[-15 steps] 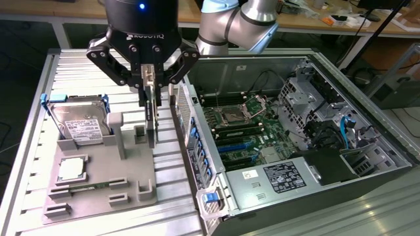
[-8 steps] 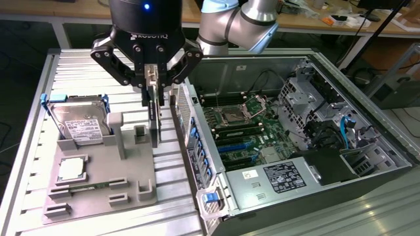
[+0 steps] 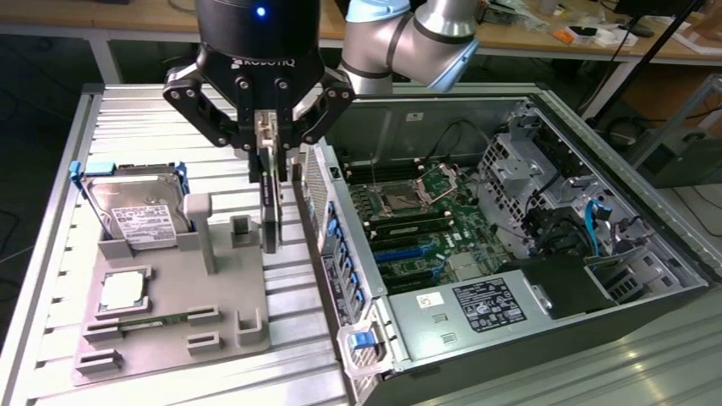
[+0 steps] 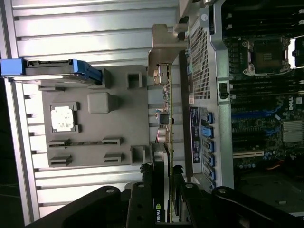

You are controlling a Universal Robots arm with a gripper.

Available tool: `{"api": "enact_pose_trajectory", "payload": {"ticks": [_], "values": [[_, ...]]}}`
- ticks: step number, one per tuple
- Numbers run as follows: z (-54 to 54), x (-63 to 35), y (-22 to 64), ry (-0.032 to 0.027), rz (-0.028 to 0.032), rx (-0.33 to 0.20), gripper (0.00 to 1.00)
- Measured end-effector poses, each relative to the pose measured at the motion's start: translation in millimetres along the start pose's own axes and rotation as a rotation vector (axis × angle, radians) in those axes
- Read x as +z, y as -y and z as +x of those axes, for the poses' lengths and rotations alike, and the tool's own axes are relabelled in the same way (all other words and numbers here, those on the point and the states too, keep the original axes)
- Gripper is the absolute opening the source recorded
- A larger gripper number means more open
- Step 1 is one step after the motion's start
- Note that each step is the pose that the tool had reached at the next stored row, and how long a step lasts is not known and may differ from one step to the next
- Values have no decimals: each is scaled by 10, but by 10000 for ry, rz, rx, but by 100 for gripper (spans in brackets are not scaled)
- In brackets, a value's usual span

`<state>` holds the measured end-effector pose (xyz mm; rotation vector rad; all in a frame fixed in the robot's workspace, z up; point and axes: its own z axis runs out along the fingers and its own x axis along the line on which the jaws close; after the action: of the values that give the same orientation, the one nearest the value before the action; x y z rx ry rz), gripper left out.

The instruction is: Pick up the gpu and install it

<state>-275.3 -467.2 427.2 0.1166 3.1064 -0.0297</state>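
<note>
From where I stand, the exterior view has the gripper hanging over the ribbed metal bench. Its fingers are pinching the top edge of the gpu. The card hangs edge-on and upright, clear of everything beneath it. It sits above the gap between the grey holder tray and the open computer case, just beside the case's rear wall. On the tray, toward the exterior view's left, a hard drive leans in a blue-handled frame. A processor chip lies in front of it, and a narrow memory stick lies nearest the camera. Inside the case the motherboard lies exposed.

In the wrist view the two dark fingers close on either side of the thin green card, with the card's edge running away from the camera. Its silver end bracket is at the far end. The grey tray is on one side of the card, with the chip and the blue-framed drive on it. On the other side are the case's perforated rear panel and the motherboard.
</note>
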Motion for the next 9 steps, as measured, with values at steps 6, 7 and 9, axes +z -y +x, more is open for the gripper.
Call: {"api": "enact_pose_trajectory", "payload": {"ticks": [6, 7, 9], "values": [[-32, 1, -2, 0, 0, 0, 27], [-37, 1, -3, 0, 0, 0, 27], [-47, 2, -4, 0, 0, 0, 27]]}}
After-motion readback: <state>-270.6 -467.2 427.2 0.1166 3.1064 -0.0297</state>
